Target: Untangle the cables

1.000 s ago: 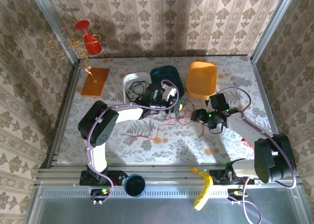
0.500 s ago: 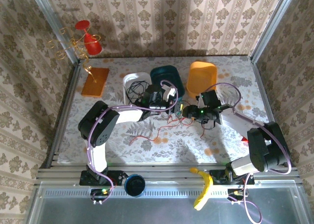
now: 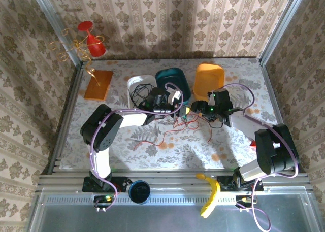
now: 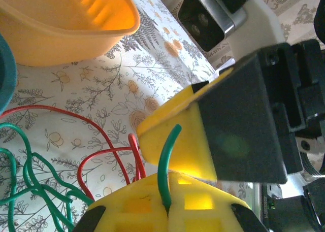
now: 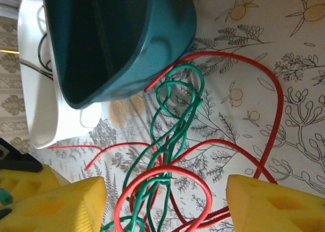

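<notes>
The left gripper (image 4: pixel 166 210) is clamped on the thin green cable (image 4: pixel 163 171). The right gripper (image 5: pixel 165 205), fingers apart, straddles where it crosses the thin red cable (image 5: pixel 228 54), at the teal plastic bin's (image 3: pixel 167 74) six o'clock from above. Closing on both strands could tighten the knot.

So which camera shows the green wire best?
The right wrist view: the green wire is close up there, its loops easy to follow among the red wire. The left wrist view shows a short piece running into the left gripper, which is shut on it. In the top view it is just a tiny scribble.
</notes>
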`<move>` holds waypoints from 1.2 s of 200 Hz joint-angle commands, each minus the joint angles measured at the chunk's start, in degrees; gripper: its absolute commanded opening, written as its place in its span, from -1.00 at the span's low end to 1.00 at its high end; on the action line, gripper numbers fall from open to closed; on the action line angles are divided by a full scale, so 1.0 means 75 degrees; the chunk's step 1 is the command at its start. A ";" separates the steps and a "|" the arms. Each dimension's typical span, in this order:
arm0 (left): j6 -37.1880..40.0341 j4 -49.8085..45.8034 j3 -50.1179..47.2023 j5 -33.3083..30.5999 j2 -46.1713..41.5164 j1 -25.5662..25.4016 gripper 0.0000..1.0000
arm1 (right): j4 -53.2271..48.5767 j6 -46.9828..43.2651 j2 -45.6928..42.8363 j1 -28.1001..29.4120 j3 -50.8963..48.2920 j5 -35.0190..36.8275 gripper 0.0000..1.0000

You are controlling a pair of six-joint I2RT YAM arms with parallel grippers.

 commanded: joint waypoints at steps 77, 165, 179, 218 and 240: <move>0.0067 0.0304 -0.0045 0.0228 -0.0024 0.0008 -1.00 | -0.0588 0.0140 0.1786 0.0311 0.0720 -0.1384 0.27; 0.0430 -0.0195 -0.0128 -0.0860 -0.1393 -0.0086 -1.00 | -0.2180 -0.0058 0.2024 0.0508 0.0968 0.0211 -1.00; 0.0741 -0.0648 -0.0174 -0.1183 -0.2034 -0.0121 -1.00 | -0.2349 -0.0013 0.1860 0.0412 0.0806 0.0670 -1.00; 0.1285 -0.1863 -0.0516 -0.2396 -0.3876 0.0146 -1.00 | -0.2029 0.0369 0.1477 -0.0120 0.0024 0.0875 -1.00; 0.1134 -0.2022 -0.0720 -0.2452 -0.4588 0.0483 -1.00 | -0.1873 0.0476 0.1392 -0.0346 -0.0284 0.0842 -1.00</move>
